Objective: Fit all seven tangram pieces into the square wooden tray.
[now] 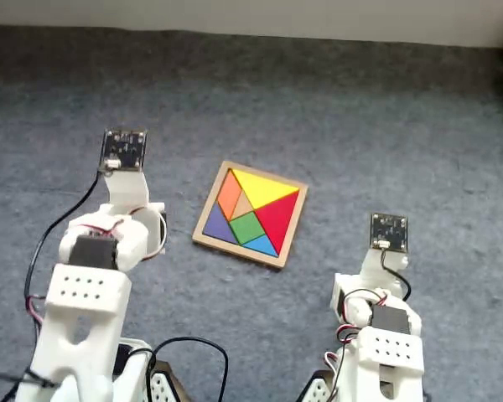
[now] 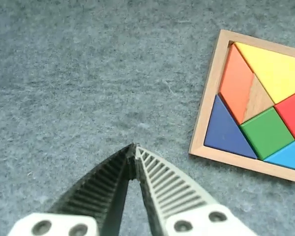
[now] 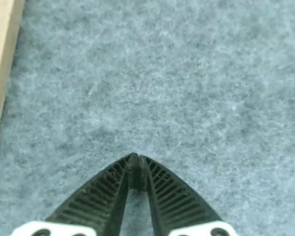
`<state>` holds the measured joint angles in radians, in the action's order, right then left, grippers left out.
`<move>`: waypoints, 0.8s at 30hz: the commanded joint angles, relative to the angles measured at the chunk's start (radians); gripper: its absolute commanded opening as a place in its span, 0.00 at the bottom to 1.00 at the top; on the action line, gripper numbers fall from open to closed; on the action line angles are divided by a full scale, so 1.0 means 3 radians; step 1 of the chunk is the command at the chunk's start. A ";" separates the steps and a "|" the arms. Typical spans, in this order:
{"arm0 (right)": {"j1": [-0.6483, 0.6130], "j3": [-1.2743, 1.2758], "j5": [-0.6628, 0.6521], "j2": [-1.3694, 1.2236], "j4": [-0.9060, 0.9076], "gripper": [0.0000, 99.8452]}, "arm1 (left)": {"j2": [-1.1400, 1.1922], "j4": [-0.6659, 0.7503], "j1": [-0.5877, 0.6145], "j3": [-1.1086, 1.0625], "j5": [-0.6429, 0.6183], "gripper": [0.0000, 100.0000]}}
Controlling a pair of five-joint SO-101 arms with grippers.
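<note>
Tray: the square wooden tray (image 1: 208, 205) lies turned on its corner at the middle of the high view, on the grey felt-covered counter (image 1: 386, 126), between the two arms.
Pieces: we count a yellow triangle (image 1: 264, 188), a red triangle (image 1: 278, 216), a green square (image 1: 249, 226), an orange slanted piece (image 1: 229, 197), a dark blue triangle (image 1: 218, 228) and a light blue triangle (image 1: 264, 245), all seated inside the rim.
Doubt: the pale wood-toned triangle (image 2: 258, 98) at the centre may be a seventh piece or bare tray floor; we cannot tell which.
Left pincer (image 2: 134, 147): closed on nothing, over bare felt, near the tray's rim at the right of its own view.
Right pincer (image 3: 135, 157): closed, empty, with the rim at the left edge of its view.
Stage: we judge the fitting done or nearly done.
Doing it well: we would check that every piece lies flush, and keep both arms off the tray so nothing lifts.
</note>
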<state>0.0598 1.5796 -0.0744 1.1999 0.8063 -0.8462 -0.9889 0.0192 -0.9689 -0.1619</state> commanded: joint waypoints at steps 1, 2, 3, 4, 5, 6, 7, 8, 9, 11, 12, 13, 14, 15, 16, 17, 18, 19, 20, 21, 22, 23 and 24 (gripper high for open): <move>0.0033 -0.0028 -0.0036 0.0049 -0.0008 0.00 | -0.0596 0.0061 0.0033 -0.0284 0.0061 0.00; 0.0033 -0.0028 -0.0036 0.0049 -0.0008 0.00 | -0.0693 0.0061 0.0033 -0.0361 0.0061 0.00; 0.0033 -0.0028 -0.0036 0.0049 -0.0008 0.00 | -0.0780 0.0061 0.0033 -0.0432 0.0061 0.00; 0.0033 -0.0028 -0.0036 0.0049 -0.0008 0.00 | -0.0857 0.0061 0.0033 -0.0494 0.0061 0.00; 0.0033 -0.0028 -0.0036 0.0049 -0.0008 0.00 | -0.0923 0.0056 0.0033 -0.0560 0.0066 0.00; 0.0033 -0.0028 -0.0036 0.0049 -0.0008 0.00 | -0.0995 0.0046 0.0033 -0.0621 0.0066 0.00; 0.0033 -0.0028 -0.0036 0.0049 -0.0008 0.00 | -0.1056 0.0046 0.0033 -0.0688 0.0066 0.00; 0.0033 -0.0028 -0.0036 0.0049 -0.0008 0.00 | -0.1112 0.0046 0.0033 -0.0754 0.0072 0.00; 0.0033 -0.0028 -0.0036 0.0049 -0.0008 0.00 | -0.1169 0.0046 0.0033 -0.0821 0.0082 0.00; 0.0028 -0.0028 -0.0036 0.0049 -0.0008 0.00 | -0.1291 0.0051 0.0033 -0.0974 0.0261 0.00; 0.0023 -0.0028 -0.0031 0.0049 -0.0008 0.00 | -0.1358 0.0046 0.0028 -0.1046 0.0363 0.00; 0.0013 -0.0028 -0.0015 0.0049 -0.0008 0.00 | -0.1430 0.0046 0.0028 -0.1133 0.0440 0.00; 0.0008 -0.0028 -0.0015 0.0049 -0.0008 0.00 | -0.1506 0.0051 0.0028 -0.1235 0.0506 0.00; 0.0003 -0.0018 -0.0036 0.0049 -0.0008 0.00 | -0.1578 0.0061 0.0028 -0.1337 0.0557 0.00; -0.0033 0.0023 -0.0036 0.0049 -0.0008 0.00 | -0.1660 0.0061 0.0028 -0.1430 0.0598 0.00; -0.0090 0.0079 -0.0036 0.0049 -0.0008 0.00 | -0.1741 0.0061 0.0028 -0.1522 0.0634 0.00; -0.0151 0.0136 -0.0036 0.0049 -0.0008 0.00 | -0.1828 0.0061 0.0028 -0.1603 0.0660 0.00; -0.0207 0.0192 -0.0036 0.0054 -0.0008 0.00 | -0.1926 0.0061 0.0028 -0.1685 0.0650 0.00; -0.0258 0.0228 -0.0020 0.0054 -0.0008 0.00 | -0.2023 0.0061 0.0028 -0.1777 0.0650 0.00; -0.0299 0.0258 -0.0015 0.0054 -0.0008 0.00 | -0.2130 0.0061 0.0028 -0.1864 0.0644 0.00; -0.0320 0.0274 -0.0015 0.0054 -0.0008 0.00 | -0.2253 0.0061 0.0028 -0.1961 0.0644 0.00; -0.0330 0.0274 -0.0015 0.0054 -0.0008 0.00 | -0.2376 0.0061 0.0028 -0.2069 0.0644 0.00; -0.0330 0.0274 -0.0015 0.0054 -0.0008 0.00 | -0.2514 0.0061 0.0028 -0.2181 0.0644 0.00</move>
<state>0.0046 1.6456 -0.0729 1.2121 0.7971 -1.4722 -0.9889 0.0161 -1.5428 0.0238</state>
